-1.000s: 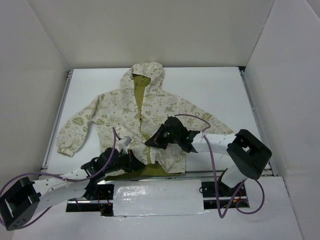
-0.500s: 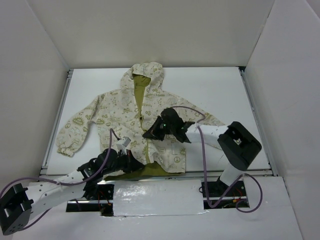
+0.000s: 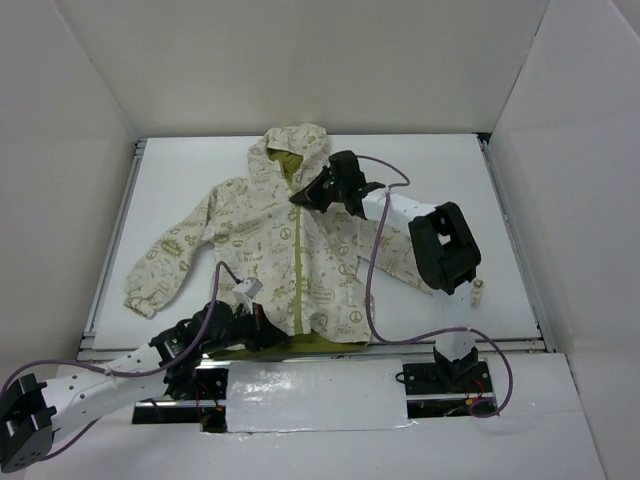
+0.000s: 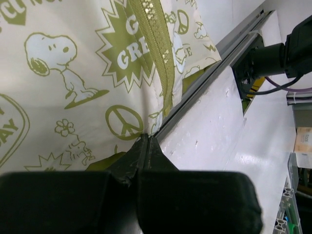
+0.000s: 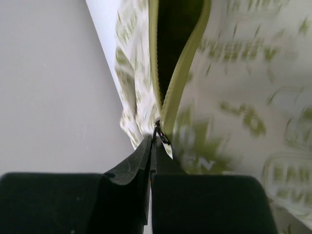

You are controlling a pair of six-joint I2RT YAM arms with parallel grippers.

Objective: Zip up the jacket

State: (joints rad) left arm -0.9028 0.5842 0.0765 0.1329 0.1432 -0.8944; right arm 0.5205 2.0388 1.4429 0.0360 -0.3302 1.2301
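The cream jacket (image 3: pixel 250 240) with olive doodle prints lies face up on the table, hood at the far end. Its olive zipper (image 3: pixel 293 270) runs closed from the hem up to the chest. My right gripper (image 3: pixel 298 197) is shut on the zipper pull (image 5: pixel 160 132) just below the hood, where the collar still gapes. My left gripper (image 3: pixel 268 333) is shut on the jacket's bottom hem (image 4: pixel 146 134) beside the zipper's lower end (image 4: pixel 163 92), at the table's near edge.
The end of one jacket sleeve lies on the table at the right, beside my right arm's elbow. White walls enclose the table on three sides. A metal rail (image 3: pixel 420 345) runs along the near edge.
My right gripper has pulled the zipper pull from the lower chest up to just below the hood, closing the front. The jacket has drawn straighter. My left gripper stays at the hem.
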